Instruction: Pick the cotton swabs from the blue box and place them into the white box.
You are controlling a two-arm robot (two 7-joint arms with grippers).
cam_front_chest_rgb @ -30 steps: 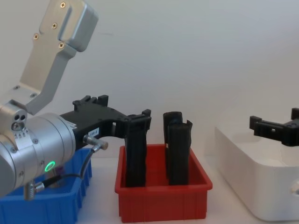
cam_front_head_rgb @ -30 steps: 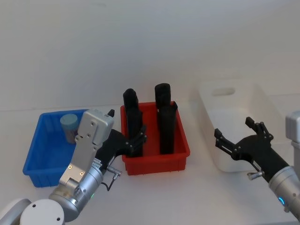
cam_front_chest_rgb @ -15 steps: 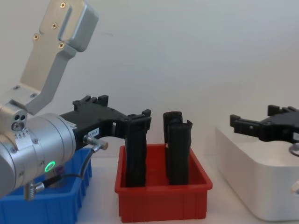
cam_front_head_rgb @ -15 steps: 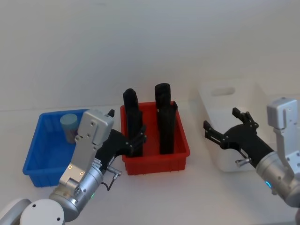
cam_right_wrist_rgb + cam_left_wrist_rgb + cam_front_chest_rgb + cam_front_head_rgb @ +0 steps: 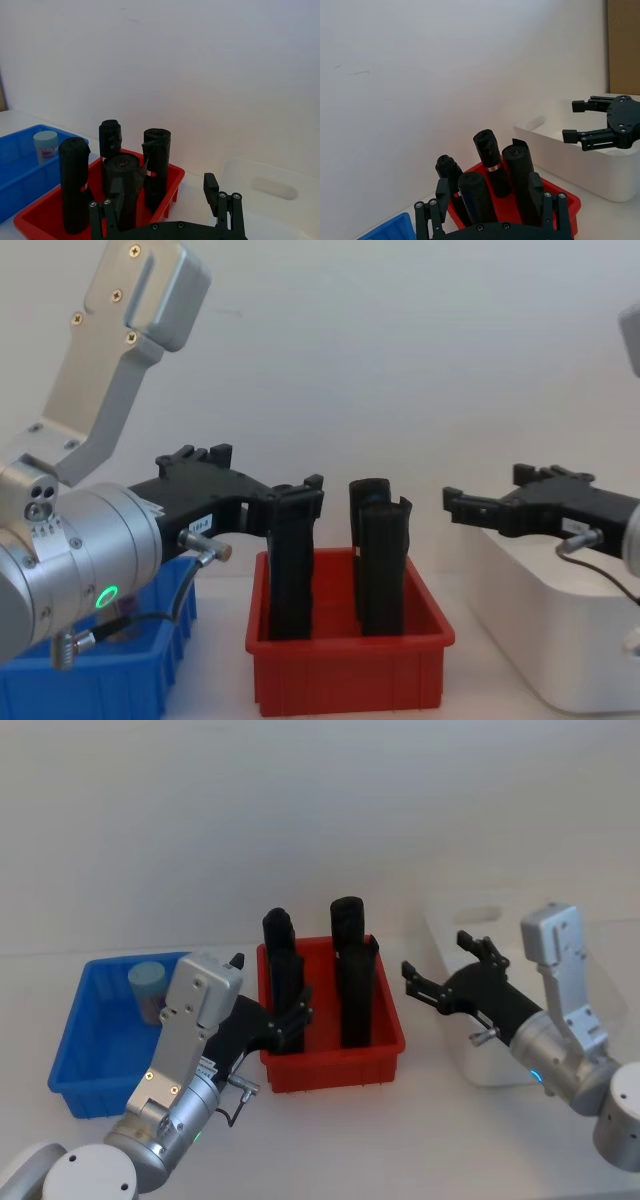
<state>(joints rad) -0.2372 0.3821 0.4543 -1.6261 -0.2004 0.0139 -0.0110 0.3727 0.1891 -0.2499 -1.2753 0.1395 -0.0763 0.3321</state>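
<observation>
One cotton swabs jar with a light blue lid stands at the back of the blue box, far left on the table; it also shows in the right wrist view as a jar in the blue box. The white box sits at the right. My right gripper hangs open and empty over the white box's left edge, pointing toward the red bin. Also open and empty, my left gripper hovers between the blue box and the red bin's front left corner.
A red bin with several tall black rolls stands between the two boxes, directly between my grippers. At the left of the chest view my left arm looms large, above the blue box. A white wall rises behind the table.
My right gripper has swung left, from above the white box's front to its left edge near the red bin. The left arm and the jar have not moved.
</observation>
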